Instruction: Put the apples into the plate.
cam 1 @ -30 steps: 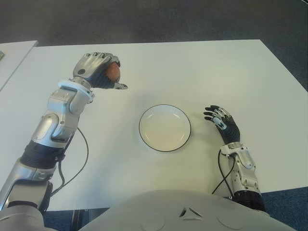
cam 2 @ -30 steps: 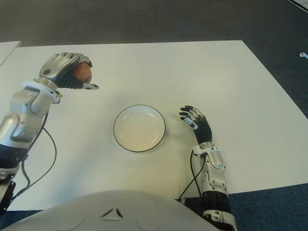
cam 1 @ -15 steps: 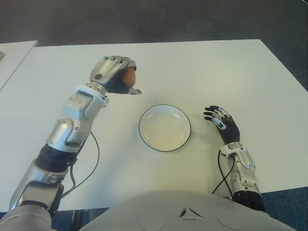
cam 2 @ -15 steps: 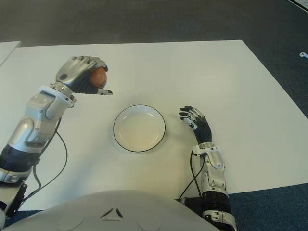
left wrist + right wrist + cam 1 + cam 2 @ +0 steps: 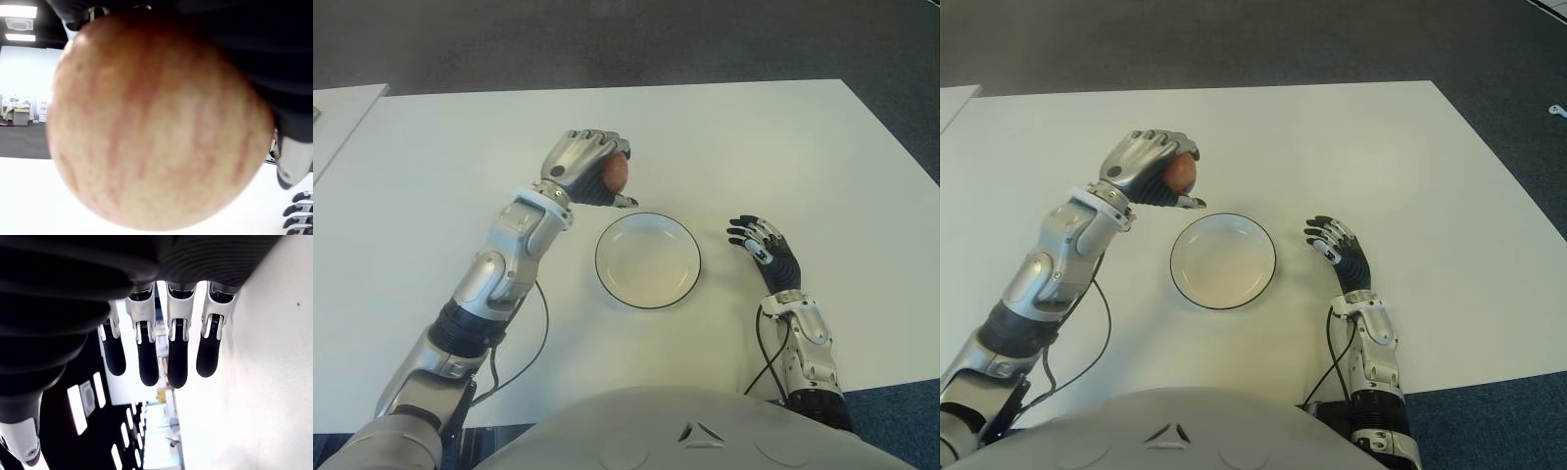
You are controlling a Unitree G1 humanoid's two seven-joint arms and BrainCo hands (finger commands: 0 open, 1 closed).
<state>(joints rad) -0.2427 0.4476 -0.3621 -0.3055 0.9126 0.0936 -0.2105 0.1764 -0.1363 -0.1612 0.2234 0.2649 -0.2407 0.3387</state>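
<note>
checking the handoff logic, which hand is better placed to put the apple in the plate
Left. The left hand already grips the apple just beyond the plate's far-left rim; the right hand shows open and empty beside the plate's right side.

The plate (image 5: 648, 260) lies on the table (image 5: 783, 147), near the middle of it and in front of the robot. The left hand (image 5: 585, 171) is above the table, behind the plate and a little to its left, near the rim, and the apple (image 5: 615, 173) is inside its closed fingers. The right hand (image 5: 763, 247) shows just beside the plate, on its right side.
</note>
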